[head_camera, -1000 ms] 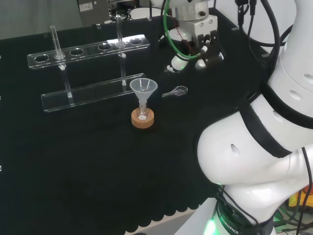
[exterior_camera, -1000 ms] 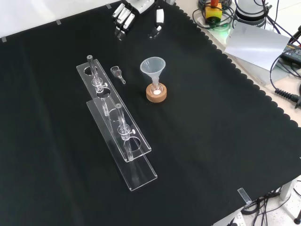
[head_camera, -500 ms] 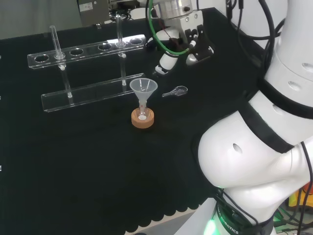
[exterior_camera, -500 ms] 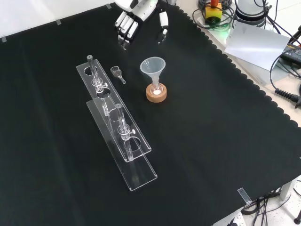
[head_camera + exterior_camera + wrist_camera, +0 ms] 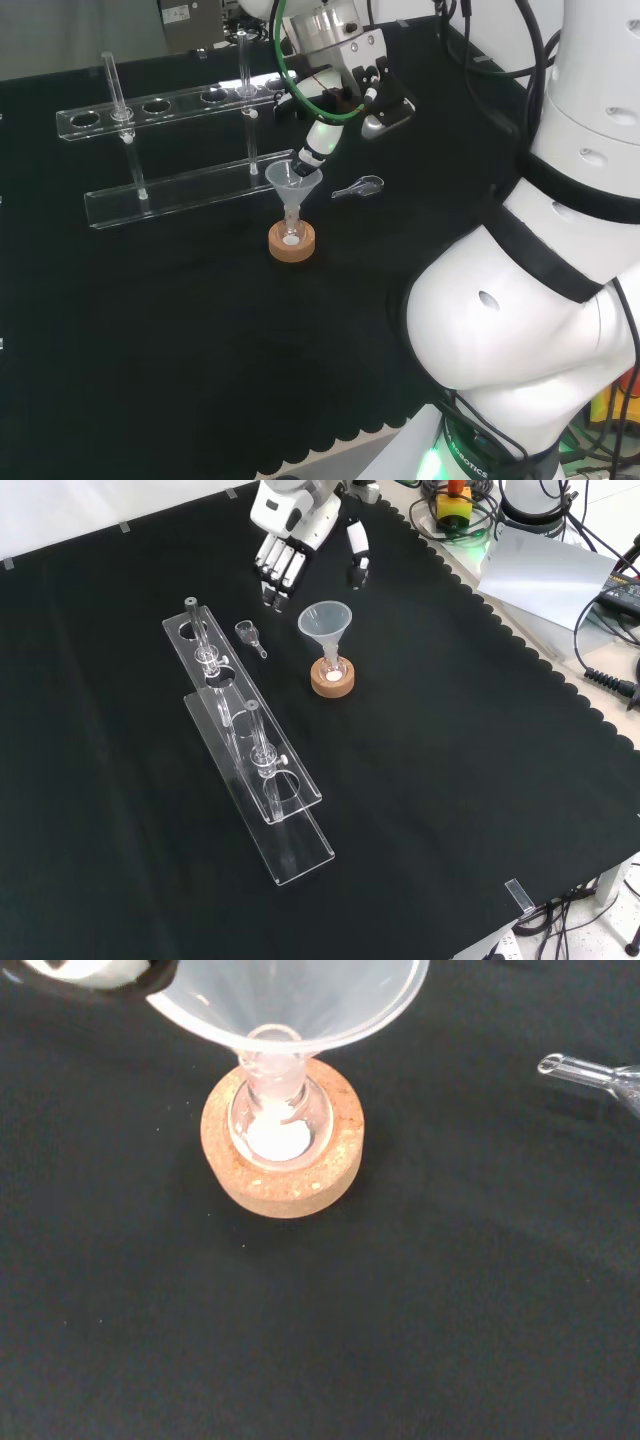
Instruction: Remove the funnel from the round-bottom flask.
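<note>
Clear conical plastic funnel [image 5: 325, 625] is seated in the neck of the small round-bottom glass flask [image 5: 278, 1125], carried on a cork ring stand [image 5: 332, 680] on the black-clothed surface [image 5: 450, 780]. Black-and-white hand [image 5: 300, 550] is held just beyond it, fingers extended, nothing grasped.

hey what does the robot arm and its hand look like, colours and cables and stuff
The arm is glossy white, built of rounded links with black bands at the joints and small dark holes in the shell. A green light glows at its base. Black cables run along the upper links, and a green cable loops near the wrist. The hand is white with black segments on its fingers and thumb, roughly person-sized.
</note>
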Robot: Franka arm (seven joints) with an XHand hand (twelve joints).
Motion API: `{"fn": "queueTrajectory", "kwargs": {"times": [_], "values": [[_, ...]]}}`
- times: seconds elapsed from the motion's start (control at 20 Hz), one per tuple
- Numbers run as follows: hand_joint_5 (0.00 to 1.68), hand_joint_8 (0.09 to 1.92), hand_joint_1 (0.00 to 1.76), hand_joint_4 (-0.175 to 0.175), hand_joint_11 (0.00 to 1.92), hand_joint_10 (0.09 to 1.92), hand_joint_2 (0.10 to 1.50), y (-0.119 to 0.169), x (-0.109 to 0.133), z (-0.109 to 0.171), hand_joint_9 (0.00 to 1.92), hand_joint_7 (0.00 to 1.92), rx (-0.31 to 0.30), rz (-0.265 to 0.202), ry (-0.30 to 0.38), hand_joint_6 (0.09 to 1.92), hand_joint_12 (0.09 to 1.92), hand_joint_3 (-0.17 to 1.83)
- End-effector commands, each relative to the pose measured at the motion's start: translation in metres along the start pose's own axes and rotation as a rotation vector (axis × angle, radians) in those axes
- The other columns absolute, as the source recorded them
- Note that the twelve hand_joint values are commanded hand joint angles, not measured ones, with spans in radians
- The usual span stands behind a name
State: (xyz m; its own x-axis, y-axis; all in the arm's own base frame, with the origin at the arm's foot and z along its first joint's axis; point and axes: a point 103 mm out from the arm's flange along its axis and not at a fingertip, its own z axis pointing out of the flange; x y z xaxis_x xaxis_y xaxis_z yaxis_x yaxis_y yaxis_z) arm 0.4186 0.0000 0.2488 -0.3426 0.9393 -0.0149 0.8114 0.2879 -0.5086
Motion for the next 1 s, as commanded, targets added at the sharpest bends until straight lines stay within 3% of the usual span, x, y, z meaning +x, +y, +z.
{"fn": "queueTrajectory", "kwargs": {"times": [0.05, 0.6, 1.0], "values": [[0.06, 0.23, 0.63, 0.012, 0.03, 0.84, 0.63, 0.006, 0.012, 0.003, 0.01, 0.00, 0.039, -0.029, -0.032, 0.09, 1.56, 0.50], [0.07, 0.20, 0.71, 0.027, 0.08, 0.84, 0.63, 0.015, 0.025, 0.008, 0.00, 0.00, 0.066, -0.071, -0.069, 0.09, 1.56, 0.47], [0.07, 0.20, 0.74, 0.027, 0.15, 0.86, 0.63, 0.020, 0.025, 0.015, 0.01, 0.00, 0.086, -0.051, -0.122, 0.09, 1.54, 0.46]]}}
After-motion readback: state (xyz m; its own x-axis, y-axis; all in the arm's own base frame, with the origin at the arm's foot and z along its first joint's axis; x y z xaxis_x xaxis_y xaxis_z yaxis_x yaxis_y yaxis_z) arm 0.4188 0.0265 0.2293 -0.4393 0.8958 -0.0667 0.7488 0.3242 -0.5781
